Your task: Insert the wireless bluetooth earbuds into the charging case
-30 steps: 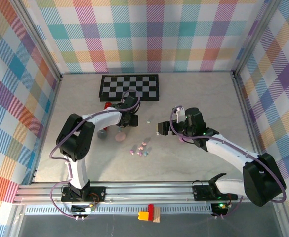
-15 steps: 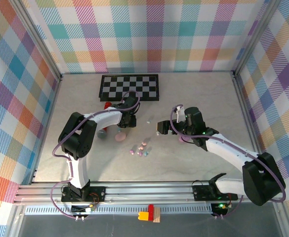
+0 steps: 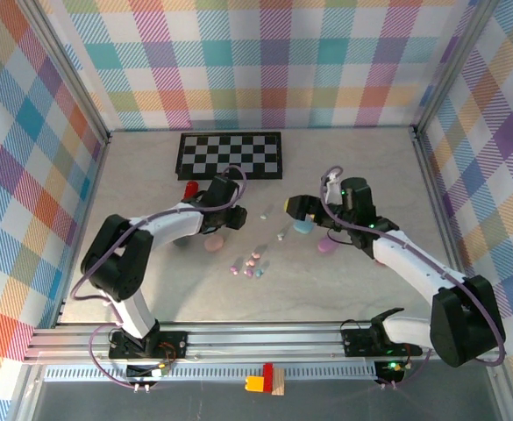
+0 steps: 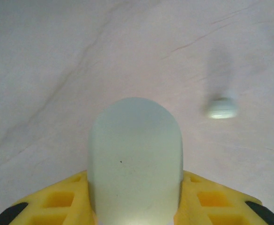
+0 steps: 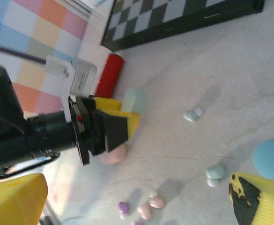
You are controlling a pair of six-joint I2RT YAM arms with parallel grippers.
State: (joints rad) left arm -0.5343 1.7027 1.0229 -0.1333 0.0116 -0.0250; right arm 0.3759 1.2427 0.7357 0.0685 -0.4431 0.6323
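our left claw (image 4: 134, 206) is clamped on a pale mint pebble-shaped charging case (image 4: 134, 150). a tiny whitish-mint bean-like earbud (image 4: 221, 108) lies apart on the counter (image 4: 57, 56), upper right. our right claw (image 5: 139, 187) is spread wide.

Top view looking down on checkerboard (image 3: 231, 154), left wrist close over tabletop (image 4: 57, 56) near it, right wrist low, facing same checkerboard

The left gripper (image 3: 228, 219) is clamping a pale green case (image 4: 134, 154), its arm reaching toward the table's (image 3: 370, 167) middle. The right gripper (image 3: 302, 215) is hovering with jaws wide apart, its arm stretching toward the table's middle.
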